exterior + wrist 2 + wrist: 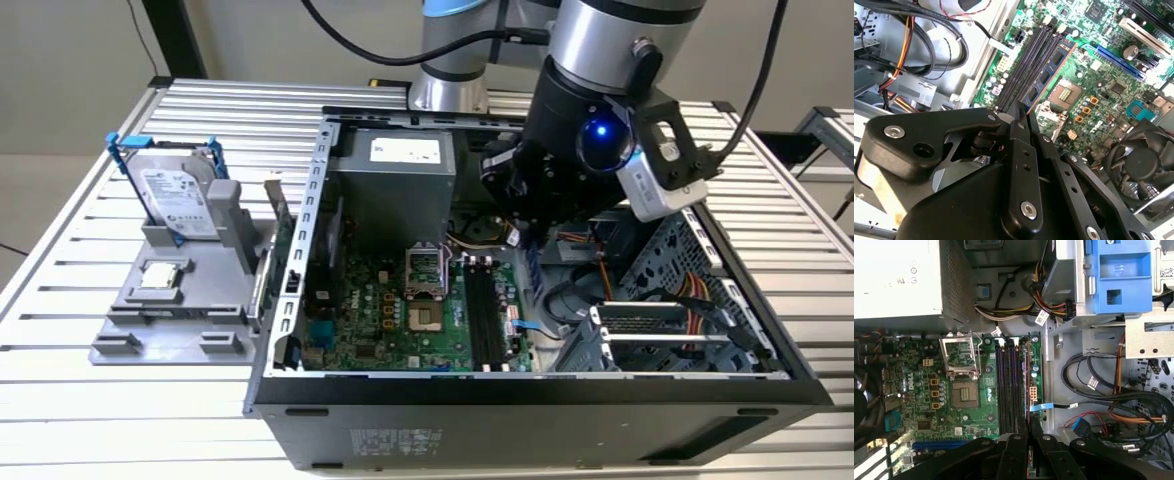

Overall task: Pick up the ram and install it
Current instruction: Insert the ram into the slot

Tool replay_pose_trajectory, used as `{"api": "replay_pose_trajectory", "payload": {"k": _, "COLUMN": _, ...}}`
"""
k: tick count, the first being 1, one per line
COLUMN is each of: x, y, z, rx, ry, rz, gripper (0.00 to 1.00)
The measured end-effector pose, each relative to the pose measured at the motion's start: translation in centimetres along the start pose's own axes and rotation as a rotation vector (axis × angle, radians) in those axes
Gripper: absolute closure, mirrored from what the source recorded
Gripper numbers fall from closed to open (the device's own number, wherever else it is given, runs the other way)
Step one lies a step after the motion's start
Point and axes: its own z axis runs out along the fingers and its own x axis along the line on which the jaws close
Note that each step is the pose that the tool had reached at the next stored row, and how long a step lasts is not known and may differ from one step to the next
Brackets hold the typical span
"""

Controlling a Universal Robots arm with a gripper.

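Inside the open computer case on the desk, the gripper has its fingers clamped on the ram, held over the black motherboard slots.

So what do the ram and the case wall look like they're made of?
The ram, held edge-on in the tool over the slots, looks like blue-green circuit board with small dark chips, matte. The case wall looks like bare sheet metal: grey, dull sheen, punched holes.
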Motion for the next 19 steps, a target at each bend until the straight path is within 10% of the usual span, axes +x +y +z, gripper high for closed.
{"api": "replay_pose_trajectory", "payload": {"k": 19, "x": -0.05, "y": -0.07, "z": 1.84, "rx": 0.0159, "ry": -0.0012, "rz": 0.000, "gripper": 1.00}}
